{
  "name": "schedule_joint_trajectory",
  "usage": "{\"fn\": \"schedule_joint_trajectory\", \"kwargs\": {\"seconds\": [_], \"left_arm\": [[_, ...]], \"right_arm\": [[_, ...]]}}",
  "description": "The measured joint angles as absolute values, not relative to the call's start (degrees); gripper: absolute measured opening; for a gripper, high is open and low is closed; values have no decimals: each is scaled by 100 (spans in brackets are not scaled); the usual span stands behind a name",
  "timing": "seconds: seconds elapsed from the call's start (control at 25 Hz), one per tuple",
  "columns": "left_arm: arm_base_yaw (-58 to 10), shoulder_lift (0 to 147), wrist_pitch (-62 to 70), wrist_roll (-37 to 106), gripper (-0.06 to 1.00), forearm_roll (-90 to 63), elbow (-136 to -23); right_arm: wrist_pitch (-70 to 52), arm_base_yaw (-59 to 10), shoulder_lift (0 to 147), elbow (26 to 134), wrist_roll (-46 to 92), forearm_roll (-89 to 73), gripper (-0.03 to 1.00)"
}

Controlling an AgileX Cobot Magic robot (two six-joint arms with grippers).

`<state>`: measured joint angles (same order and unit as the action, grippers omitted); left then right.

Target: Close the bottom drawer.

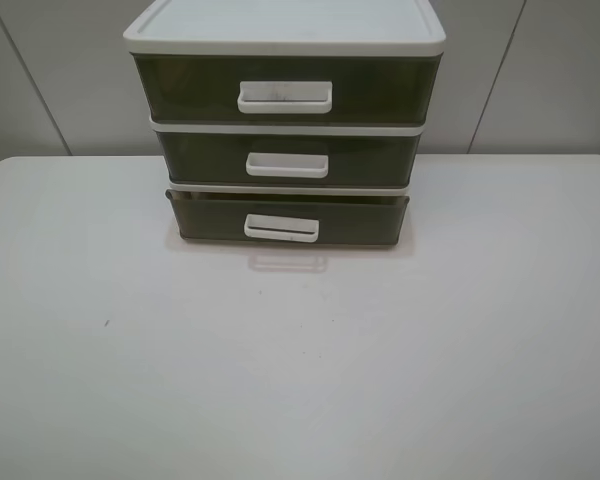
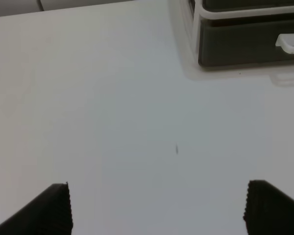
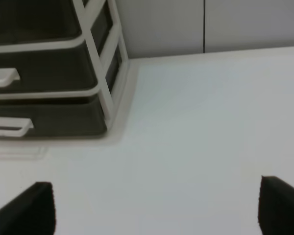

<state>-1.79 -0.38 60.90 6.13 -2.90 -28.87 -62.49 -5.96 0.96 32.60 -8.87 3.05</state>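
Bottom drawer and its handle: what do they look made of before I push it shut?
The bottom drawer looks like smoky olive-brown translucent plastic with a glossy face. Its handle seems opaque white plastic, a moulded loop with a smooth sheen. The table looks like a matte white laminate, though that is less certain.

A: Is your view clear?
B: Bright, even, soft light. The table (image 1: 300, 380) glares pale and mirrors the bottom drawer (image 1: 288, 219) handle faintly. My wrist pictures are blurry, especially my fingertips (image 2: 59, 208).
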Motion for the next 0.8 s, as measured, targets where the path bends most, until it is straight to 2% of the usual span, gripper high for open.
{"fn": "schedule_joint_trajectory", "kwargs": {"seconds": [0.36, 0.8], "left_arm": [[-179, -38, 6090, 613, 72, -290, -2887], [-179, -38, 6090, 613, 72, -290, -2887]], "right_arm": [[-6116, -870, -7, 2975, -887, 497, 71], [-6105, 366, -7, 2975, -656, 374, 71]]}}
